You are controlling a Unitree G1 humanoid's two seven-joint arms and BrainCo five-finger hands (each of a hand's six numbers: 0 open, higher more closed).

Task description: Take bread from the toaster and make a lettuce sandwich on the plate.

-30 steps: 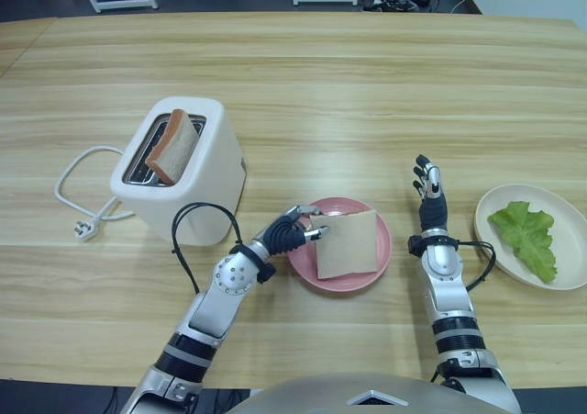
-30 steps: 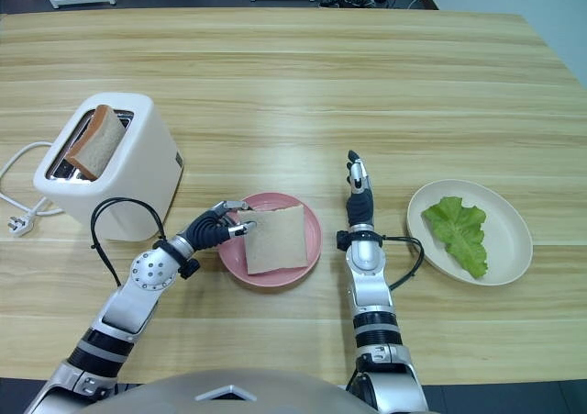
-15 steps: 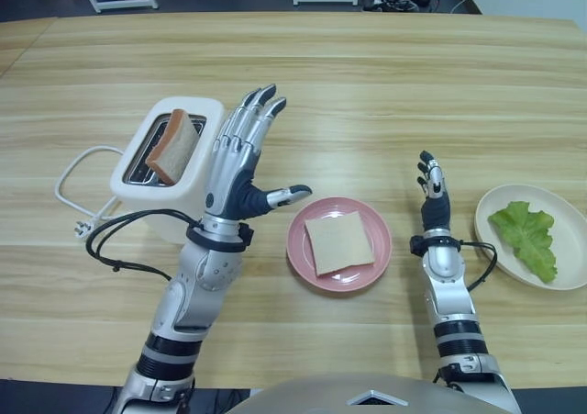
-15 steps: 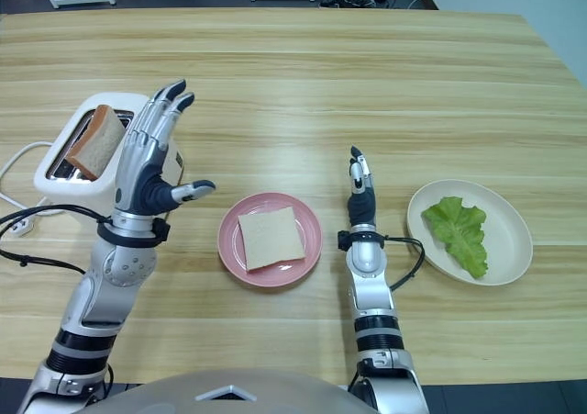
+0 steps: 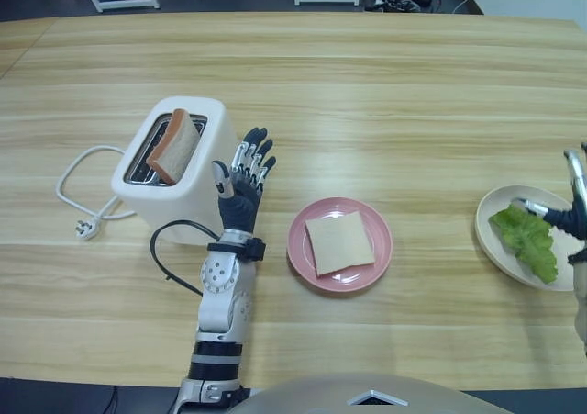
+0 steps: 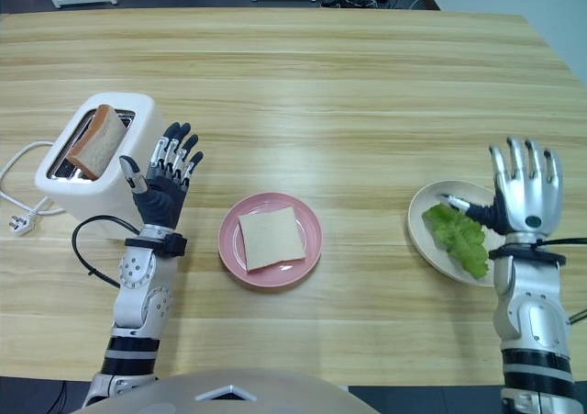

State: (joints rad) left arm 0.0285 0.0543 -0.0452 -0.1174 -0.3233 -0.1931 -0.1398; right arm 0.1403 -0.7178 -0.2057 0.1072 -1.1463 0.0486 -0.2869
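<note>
One bread slice [image 5: 339,242] lies flat on the pink plate [image 5: 295,240]; a second slice [image 5: 173,146] stands tilted in the toaster [image 5: 188,189]. The left robot hand [image 6: 166,181] — fingers spread, holding nothing — is upright just beside the toaster. The right robot hand [image 6: 526,193], also spread wide, is at the cream plate [image 6: 429,249] of lettuce [image 6: 459,238] — its thumb possibly touching the leaf.

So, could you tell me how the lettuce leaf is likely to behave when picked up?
The lettuce leaf looks thin and ruffled, so it will probably droop rather than stay flat. It lies loose on its plate and seems light, so a gentle pinch should lift it, though it might tear.
</note>
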